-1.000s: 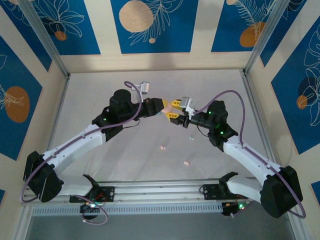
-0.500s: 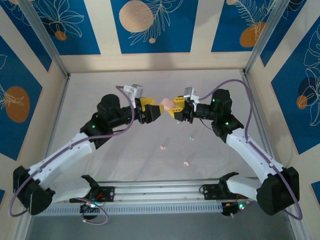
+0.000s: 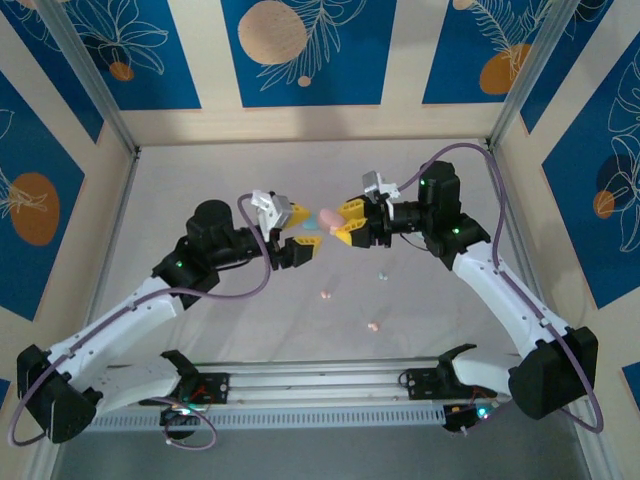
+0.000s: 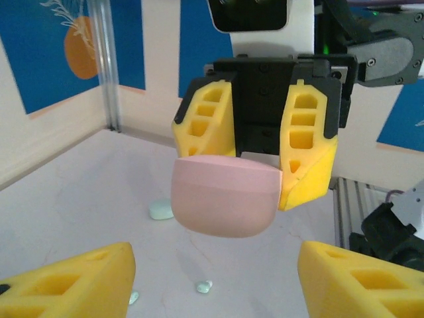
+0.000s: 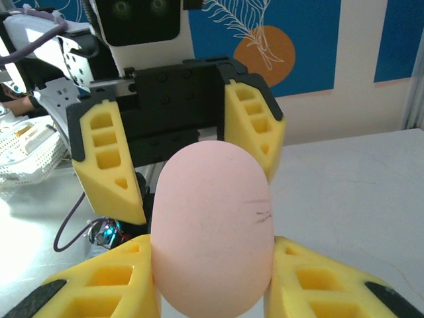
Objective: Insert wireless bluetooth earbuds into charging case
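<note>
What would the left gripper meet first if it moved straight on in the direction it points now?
Most likely the pink case held by the right gripper: it sits straight ahead of the open left gripper, though the gap is hard to judge.

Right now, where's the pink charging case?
Top view: the pink charging case hangs above the middle of the table, clamped in the right tool; the open left tool sits just left of it, not touching.
</note>
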Robot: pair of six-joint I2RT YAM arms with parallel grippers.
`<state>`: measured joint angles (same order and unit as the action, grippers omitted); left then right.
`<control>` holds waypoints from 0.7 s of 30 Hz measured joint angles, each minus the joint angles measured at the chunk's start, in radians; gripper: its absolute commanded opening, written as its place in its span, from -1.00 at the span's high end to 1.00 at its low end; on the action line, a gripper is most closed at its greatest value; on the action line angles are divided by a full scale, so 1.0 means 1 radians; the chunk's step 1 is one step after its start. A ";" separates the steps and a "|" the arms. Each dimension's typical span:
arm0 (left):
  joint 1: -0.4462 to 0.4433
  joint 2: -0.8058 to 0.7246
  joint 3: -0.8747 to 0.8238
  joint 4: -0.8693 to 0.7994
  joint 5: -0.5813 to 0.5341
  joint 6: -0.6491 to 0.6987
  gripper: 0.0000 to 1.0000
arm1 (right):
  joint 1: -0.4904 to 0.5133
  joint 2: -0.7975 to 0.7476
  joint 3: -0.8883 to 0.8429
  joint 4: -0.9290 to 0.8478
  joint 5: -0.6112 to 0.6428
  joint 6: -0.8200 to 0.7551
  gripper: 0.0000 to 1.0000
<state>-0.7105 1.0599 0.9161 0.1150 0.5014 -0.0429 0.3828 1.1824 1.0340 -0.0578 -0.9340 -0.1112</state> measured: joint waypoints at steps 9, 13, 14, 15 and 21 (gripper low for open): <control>0.000 0.042 0.003 0.020 0.068 -0.001 -0.19 | 0.011 0.019 0.020 -0.072 -0.018 -0.055 0.31; 0.000 0.050 0.017 0.026 0.084 -0.005 -0.10 | 0.016 0.024 0.029 -0.091 -0.021 -0.073 0.31; 0.000 0.055 0.022 0.027 0.090 -0.007 -0.08 | 0.016 0.028 0.032 -0.094 -0.021 -0.077 0.31; 0.000 0.058 0.026 0.027 0.094 -0.010 -0.06 | 0.017 0.031 0.035 -0.098 -0.021 -0.084 0.31; 0.000 0.071 0.030 0.027 0.105 -0.011 0.09 | 0.019 0.043 0.060 -0.127 -0.024 -0.107 0.31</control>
<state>-0.7105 1.1313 0.9459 0.1417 0.6060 -0.0536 0.4023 1.2251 1.0939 -0.1844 -0.9585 -0.2184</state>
